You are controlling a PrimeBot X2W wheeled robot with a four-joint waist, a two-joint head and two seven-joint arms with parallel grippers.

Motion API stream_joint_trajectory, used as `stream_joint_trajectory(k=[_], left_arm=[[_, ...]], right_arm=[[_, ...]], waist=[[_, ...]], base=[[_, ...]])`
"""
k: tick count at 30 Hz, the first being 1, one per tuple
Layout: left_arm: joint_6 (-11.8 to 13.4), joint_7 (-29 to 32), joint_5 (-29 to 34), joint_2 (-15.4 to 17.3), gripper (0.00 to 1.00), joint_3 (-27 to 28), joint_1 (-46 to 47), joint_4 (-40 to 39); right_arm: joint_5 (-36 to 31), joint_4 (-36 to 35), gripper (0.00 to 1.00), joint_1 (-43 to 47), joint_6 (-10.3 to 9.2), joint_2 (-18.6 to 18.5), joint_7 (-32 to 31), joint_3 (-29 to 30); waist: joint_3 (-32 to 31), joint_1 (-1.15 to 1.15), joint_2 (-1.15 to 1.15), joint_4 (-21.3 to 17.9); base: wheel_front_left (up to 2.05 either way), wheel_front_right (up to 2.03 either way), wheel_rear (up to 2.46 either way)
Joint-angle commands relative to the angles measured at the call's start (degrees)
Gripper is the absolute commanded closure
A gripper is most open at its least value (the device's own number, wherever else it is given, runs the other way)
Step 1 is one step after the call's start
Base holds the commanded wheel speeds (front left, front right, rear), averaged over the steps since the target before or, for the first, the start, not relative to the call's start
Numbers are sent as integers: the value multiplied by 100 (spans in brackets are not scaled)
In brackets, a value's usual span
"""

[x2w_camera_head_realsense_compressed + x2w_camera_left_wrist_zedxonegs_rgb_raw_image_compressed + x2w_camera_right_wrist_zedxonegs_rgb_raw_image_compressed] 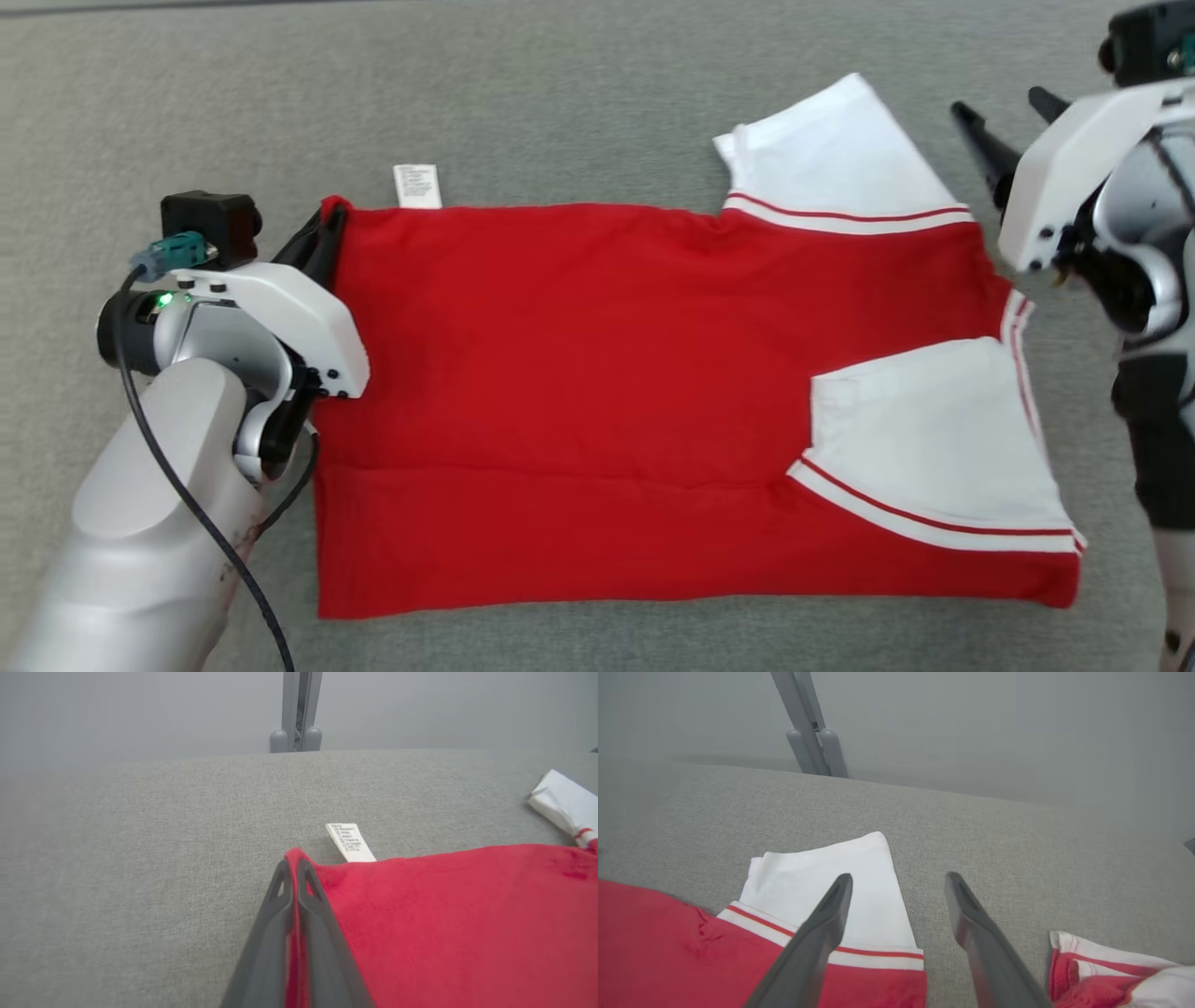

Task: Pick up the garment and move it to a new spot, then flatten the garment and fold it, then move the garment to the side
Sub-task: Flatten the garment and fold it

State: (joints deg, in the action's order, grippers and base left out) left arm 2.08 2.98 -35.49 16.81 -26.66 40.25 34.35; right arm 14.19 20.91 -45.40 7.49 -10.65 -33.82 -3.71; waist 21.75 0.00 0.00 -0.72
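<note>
looking down, i have my left gripper (329,224) pinched shut on the far left corner of the shirt (560,373), with a sliver of red cloth squeezed between its fingers. the shirt lies spread flat on the grey table (560,84), hem end at my left. one white sleeve (831,149) sticks out along the far edge and the other sleeve (924,439) is folded in over the red body. my right gripper (1004,107) hangs wide open with nothing in it, by the far sleeve's outer edge; whether it touches the cloth i cannot tell. a white care label (416,185) pokes out just beside the pinched corner. a grey post (296,714) stands past the table's far edge.
</note>
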Motion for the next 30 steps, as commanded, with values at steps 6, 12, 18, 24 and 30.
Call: stream_joint_trajectory(k=[6, 12, 18, 24, 30], left_arm=[[56, -103, 94, -181, 100, -129, 193, -265], [81, -192, 154, -366, 100, -247, 327, -381], [85, -260, 153, -515, 100, -308, 432, -377], [32, -337, 121, -637, 100, -374, 504, -291], [-7, -375, 92, -718, 100, -436, 520, -168]], right_arm=[[-313, 1152, 0, -951, 0, -55, -196, 167], [-657, 2067, 0, -1554, 0, -62, -260, 305], [-1052, 2723, 0, -1956, 0, -51, -162, 445], [-1359, 3236, 0, -2154, 0, -113, -27, 590], [-1587, 3699, 54, -2226, 0, -130, 53, 693]], waist=[[382, 0, 0, 541], [617, 0, 0, 834], [770, 0, 0, 1019], [801, 0, 0, 1148], [754, 0, 0, 1248]], base=[[0, 0, 0], [0, 0, 0], [0, 0, 0], [0, 0, 0], [0, 0, 0]])
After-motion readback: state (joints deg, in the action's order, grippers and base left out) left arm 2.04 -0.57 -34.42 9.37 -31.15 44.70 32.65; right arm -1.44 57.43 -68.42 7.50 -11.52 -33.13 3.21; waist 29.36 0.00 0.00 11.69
